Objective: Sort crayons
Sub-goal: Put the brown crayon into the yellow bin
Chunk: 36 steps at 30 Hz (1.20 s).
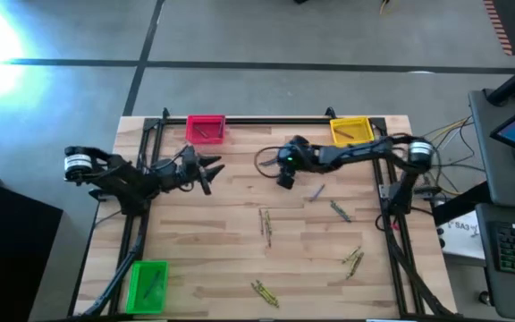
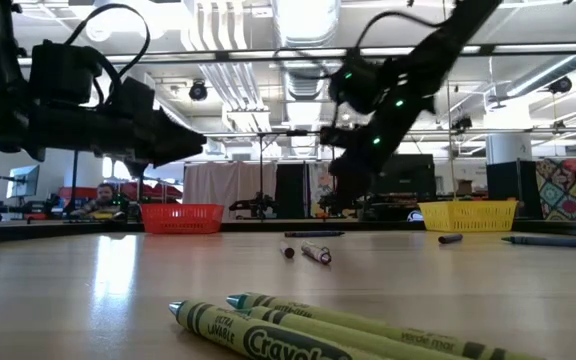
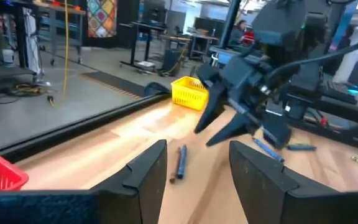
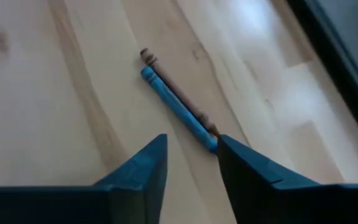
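Right gripper (image 1: 285,176): hung over the far middle of the table (image 1: 231,233), pointing down; jaws parted a little, holding nothing, as the right wrist view showed.
Blue crayon (image 4: 178,107): lay flat on the wood just ahead of the right gripper's fingertips (image 4: 156,148), one end close to the tip of one finger; a thin brownish crayon (image 4: 180,93) lay along its side, touching it.
Left gripper (image 1: 209,170): held above the table's far left part, near the red bin (image 1: 206,129), pointing toward the right arm; jaws open, nothing between them.
Other crayons: a pair near the table centre (image 1: 265,224); a grey-blue one (image 1: 315,191) and an olive one (image 1: 340,211) right of centre; an olive cluster (image 1: 353,259) further toward the near right; olive crayons at the near edge (image 1: 264,292), close to the low camera (image 2: 298,330).
Bins: red bin at far left-centre, yellow bin (image 1: 350,131) at far right, green bin (image 1: 147,284) at near left; each showed thin sticks inside, colours not discernible.
Obstructions: a black frame rail (image 1: 266,120) ran along the far edge between the red and yellow bins; cables (image 1: 266,159) looped beside the right gripper.
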Each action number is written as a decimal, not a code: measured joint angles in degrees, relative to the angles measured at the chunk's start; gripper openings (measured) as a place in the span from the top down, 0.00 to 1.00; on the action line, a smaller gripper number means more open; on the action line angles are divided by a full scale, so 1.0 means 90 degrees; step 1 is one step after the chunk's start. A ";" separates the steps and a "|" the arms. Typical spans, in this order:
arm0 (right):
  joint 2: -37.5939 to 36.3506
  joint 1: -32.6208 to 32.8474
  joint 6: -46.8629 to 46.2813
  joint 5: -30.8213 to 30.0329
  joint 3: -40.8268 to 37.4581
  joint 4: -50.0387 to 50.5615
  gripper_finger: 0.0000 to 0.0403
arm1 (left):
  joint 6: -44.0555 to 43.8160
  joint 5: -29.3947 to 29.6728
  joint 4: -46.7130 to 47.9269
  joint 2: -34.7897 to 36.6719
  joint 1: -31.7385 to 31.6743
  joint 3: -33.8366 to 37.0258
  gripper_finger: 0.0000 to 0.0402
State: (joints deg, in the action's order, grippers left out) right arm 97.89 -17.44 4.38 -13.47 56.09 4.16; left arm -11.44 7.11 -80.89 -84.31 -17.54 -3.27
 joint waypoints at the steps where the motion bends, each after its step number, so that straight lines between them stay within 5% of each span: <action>1: 0.0216 -0.0023 -0.0015 0.0000 0.0232 0.0188 0.63 | 0.0002 0.0003 0.0036 -0.0010 0.0000 0.0000 0.61; 10: 0.1518 -0.0064 0.0506 0.0003 0.1806 0.1246 0.60 | 0.0017 0.0005 0.1135 -0.0141 -0.0002 -0.0123 0.61; 16: 0.1740 -0.0195 0.0661 0.0554 0.2432 0.1537 0.60 | -0.0842 -0.0059 0.1274 -0.0172 0.0000 -0.0181 0.62; 36: 0.1570 -0.1153 0.0736 0.1551 0.2487 0.2471 0.61 | -0.0575 -0.0013 0.1156 -0.0090 -0.0010 -0.0117 0.70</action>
State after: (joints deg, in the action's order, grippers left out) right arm 112.02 -27.82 11.00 0.48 78.48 26.40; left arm -16.62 6.99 -70.48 -85.11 -17.63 -4.32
